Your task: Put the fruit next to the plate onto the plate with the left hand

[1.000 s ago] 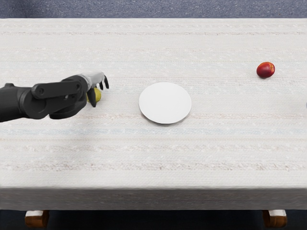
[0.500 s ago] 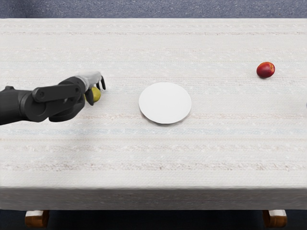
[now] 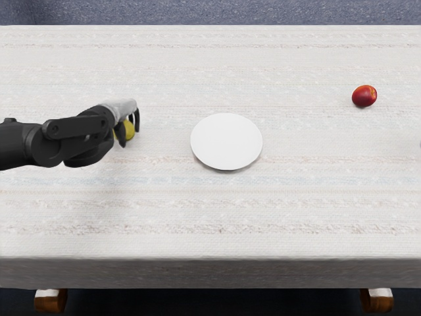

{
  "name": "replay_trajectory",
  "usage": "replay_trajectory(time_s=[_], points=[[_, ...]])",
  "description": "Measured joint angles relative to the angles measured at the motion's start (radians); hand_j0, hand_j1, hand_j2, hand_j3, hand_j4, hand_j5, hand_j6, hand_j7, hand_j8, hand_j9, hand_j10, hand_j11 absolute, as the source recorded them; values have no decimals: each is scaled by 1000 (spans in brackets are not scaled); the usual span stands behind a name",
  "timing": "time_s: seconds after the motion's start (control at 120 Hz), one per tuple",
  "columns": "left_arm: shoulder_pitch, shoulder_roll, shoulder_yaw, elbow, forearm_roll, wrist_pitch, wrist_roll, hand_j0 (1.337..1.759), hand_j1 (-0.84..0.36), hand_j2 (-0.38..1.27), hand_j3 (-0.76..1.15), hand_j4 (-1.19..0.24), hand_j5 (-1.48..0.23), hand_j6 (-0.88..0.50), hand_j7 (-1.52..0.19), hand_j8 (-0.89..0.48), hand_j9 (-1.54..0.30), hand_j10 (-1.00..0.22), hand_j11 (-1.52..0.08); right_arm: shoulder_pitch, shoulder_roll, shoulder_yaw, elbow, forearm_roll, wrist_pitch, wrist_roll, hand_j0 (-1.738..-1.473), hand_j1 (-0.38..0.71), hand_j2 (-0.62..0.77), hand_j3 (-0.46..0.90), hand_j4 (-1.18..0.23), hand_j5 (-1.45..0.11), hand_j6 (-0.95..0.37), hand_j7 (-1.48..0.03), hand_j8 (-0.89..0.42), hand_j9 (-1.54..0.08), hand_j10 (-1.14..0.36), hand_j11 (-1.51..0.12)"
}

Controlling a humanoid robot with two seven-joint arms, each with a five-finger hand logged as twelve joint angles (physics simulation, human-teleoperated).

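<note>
Yellow fruit [image 3: 129, 131] tucked under left hand [image 3: 122, 115], mostly hidden. Fingers [image 3: 137, 120] curled down over top and far side, thumb on near side: narrow wrap, apparently closed on fruit, likely a cage grip to stop rolling. Seemingly resting on table [image 3: 99, 197] beneath palm, lift not yet done. Forearm in from left, low and near level, suited to a side-on scoop. Outward to right of hand: white plate [image 3: 226, 141], bare, apart from fingertips with open cloth between, so a short carry across. Far beyond plate, well right of hand: 1 red fruit [image 3: 364, 96], probably not the target given distance. Right arm out of view. Risk: slip during lift with a loose grip.
</note>
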Motion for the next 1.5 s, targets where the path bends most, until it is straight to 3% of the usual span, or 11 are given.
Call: replay_trajectory(time_s=[0.083, 0.208, 0.367, 0.392, 0.483, 0.567, 0.933, 1.167, 1.333, 1.442, 1.5], points=[[-12, 3, -3, -5, -5, -4, -1, 1652, -192, 314, -92, -828, -1123, -434, -1127, -388, -1132, -637, -1143, 0, 0, 0, 0, 0, 0, 0, -1658, -310, -7, 0, -33, -43, -33, -43, -33, -43, -33, -43], [-59, 27, -11, -22, -29, -13, -12, 1653, -222, 547, -50, -838, -1150, -470, -1145, -446, -1145, -699, -1148, 0, 0, 0, 0, 0, 0, 0, -1658, -310, -7, 0, -33, -43, -33, -43, -33, -43, -33, -43], [-118, 39, -17, -90, -104, -17, -24, 1654, -210, 521, -23, -846, -1168, -482, -1153, -455, -1145, -738, -1146, 0, 0, 0, 0, 0, 0, 0, -1658, -310, -7, 0, -33, -43, -33, -43, -33, -43, -33, -43], [-124, 39, -20, -99, -117, -18, -26, 1654, -185, 434, -20, -847, -1169, -484, -1153, -460, -1146, -740, -1147, 0, 0, 0, 0, 0, 0, 0, -1658, -310, -7, 0, -33, -43, -33, -43, -33, -43, -33, -43], [-149, 37, -51, -120, -165, -44, -41, 1654, -239, 554, -13, -844, -1184, -465, -1157, -444, -1150, -736, -1153, 0, 0, 0, 0, 0, 0, 0, -1658, -310, -7, 0, -33, -43, -33, -43, -33, -43, -33, -43], [-175, 31, -74, -140, -205, -55, -49, 1654, -238, 526, -9, -840, -1196, -453, -1161, -433, -1151, -741, -1158, 0, 0, 0, 0, 0, 0, 0, -1658, -310, -7, 0, -33, -43, -33, -43, -33, -43, -33, -43], [-163, -16, -182, -218, -248, -67, -82, 1653, -267, 536, -1, -824, -1240, -409, -1174, -403, -1153, -731, -1169, 0, 0, 0, 0, 0, 0, 0, -1658, -310, -7, 0, -33, -43, -33, -43, -33, -43, -33, -43], [-145, -61, -236, -199, -244, -71, -118, 1654, -330, 672, 0, -818, -1254, -390, -1183, -379, -1155, -739, -1164, 0, 0, 0, 0, 0, 0, 0, -1658, -310, -7, 0, -33, -43, -33, -43, -33, -43, -33, -43], [-110, -129, -254, -136, -233, -64, -158, 1654, -275, 589, 0, -832, -1223, -432, -1167, -436, -1157, -786, -1164, 0, 0, 0, 0, 0, 0, 0, -1658, -310, -7, 0, -33, -43, -33, -43, -33, -43, -33, -43], [-95, -150, -257, -95, -219, -63, -173, 1653, -344, 768, 0, -830, -1227, -413, -1164, -413, -1161, -813, -1167, 0, 0, 0, 0, 0, 0, 0, -1658, -310, -7, 0, -33, -43, -33, -43, -33, -43, -33, -43], [-94, -157, -258, -80, -216, -62, -177, 1653, -323, 719, 0, -831, -1224, -423, -1159, -415, -1160, -826, -1165, 0, 0, 0, 0, 0, 0, 0, -1658, -310, -7, 0, -33, -43, -33, -43, -33, -43, -33, -43]])
